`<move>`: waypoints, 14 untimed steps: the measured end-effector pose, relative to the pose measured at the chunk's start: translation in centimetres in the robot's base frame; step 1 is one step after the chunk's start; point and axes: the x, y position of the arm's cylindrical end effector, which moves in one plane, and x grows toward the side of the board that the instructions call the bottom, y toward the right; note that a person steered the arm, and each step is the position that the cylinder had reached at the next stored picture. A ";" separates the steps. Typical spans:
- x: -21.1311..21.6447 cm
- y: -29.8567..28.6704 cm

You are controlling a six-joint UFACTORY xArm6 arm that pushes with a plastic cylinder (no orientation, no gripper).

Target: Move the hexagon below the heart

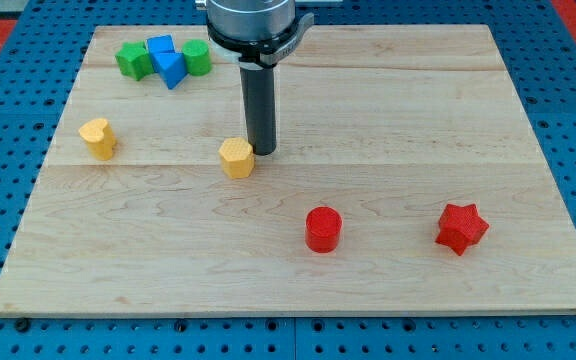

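Observation:
The yellow hexagon (236, 158) lies on the wooden board (418, 120), left of centre. The yellow heart (98, 137) lies at the view's left, a little higher than the hexagon. My tip (262, 152) rests on the board right against the hexagon's upper right side. The dark rod rises from it toward the view's top.
A red cylinder (322, 229) and a red star (461, 228) lie at the lower right. A green block (133, 60), two blue blocks (166, 61) and another green block (197, 57) cluster at the top left.

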 end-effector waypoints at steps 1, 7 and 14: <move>0.3 0.0; 4.3 -2.9; 0.5 -15.5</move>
